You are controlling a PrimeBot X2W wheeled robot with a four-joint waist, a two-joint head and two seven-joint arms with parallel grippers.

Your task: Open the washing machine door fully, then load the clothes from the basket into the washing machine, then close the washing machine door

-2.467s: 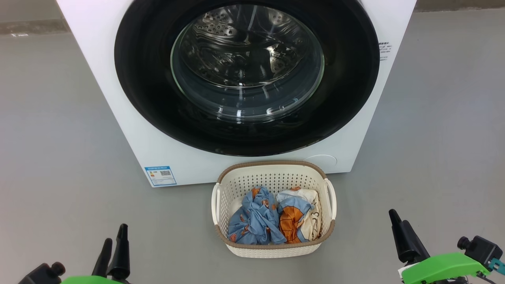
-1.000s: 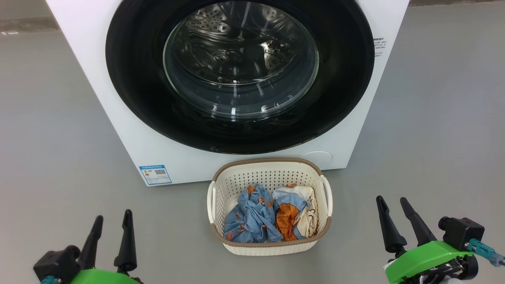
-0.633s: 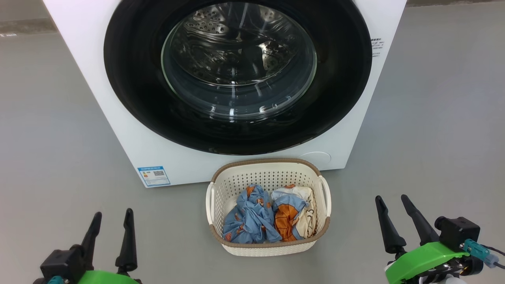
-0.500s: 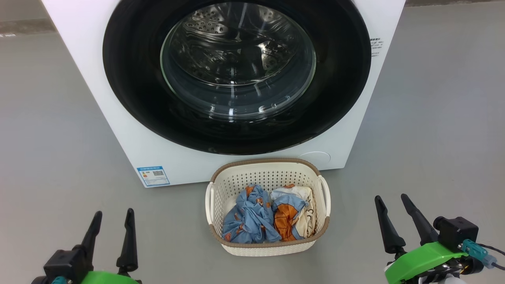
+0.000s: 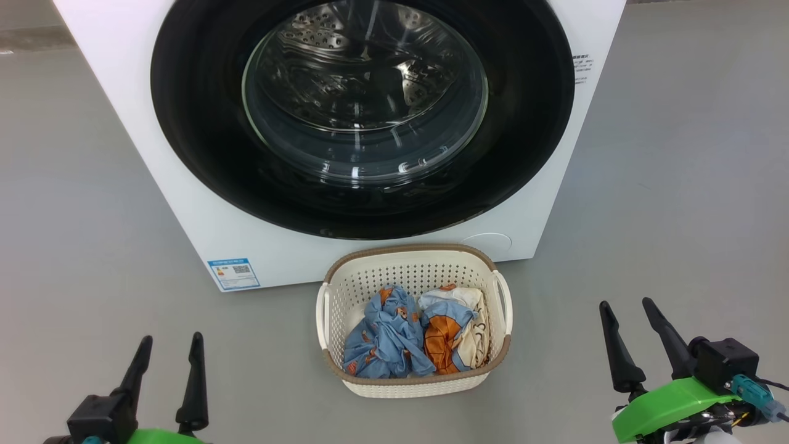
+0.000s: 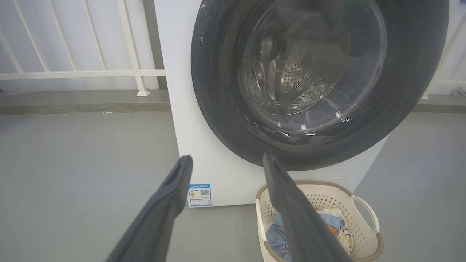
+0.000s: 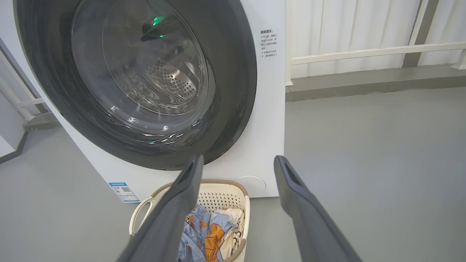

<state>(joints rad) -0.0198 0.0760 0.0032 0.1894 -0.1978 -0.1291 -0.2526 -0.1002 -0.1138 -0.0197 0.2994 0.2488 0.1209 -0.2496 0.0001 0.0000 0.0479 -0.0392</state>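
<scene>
Grey floor (image 5: 74, 216): white boxy washing machine (image 5: 197, 216), 12 o'clock, its round black-rimmed glass door (image 5: 363, 98) shut. Cream perforated plastic basket (image 5: 419, 274), 6 o'clock, holds blue-orange clothes (image 5: 394, 333). Spread, empty: left gripper (image 5: 171, 339), 7 o'clock; right gripper (image 5: 625, 303), 5 o'clock.

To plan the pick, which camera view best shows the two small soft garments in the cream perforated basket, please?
The head view: it looks down on both soft garments in the cream perforated basket. In each wrist view a dark finger partly covers them.
</scene>
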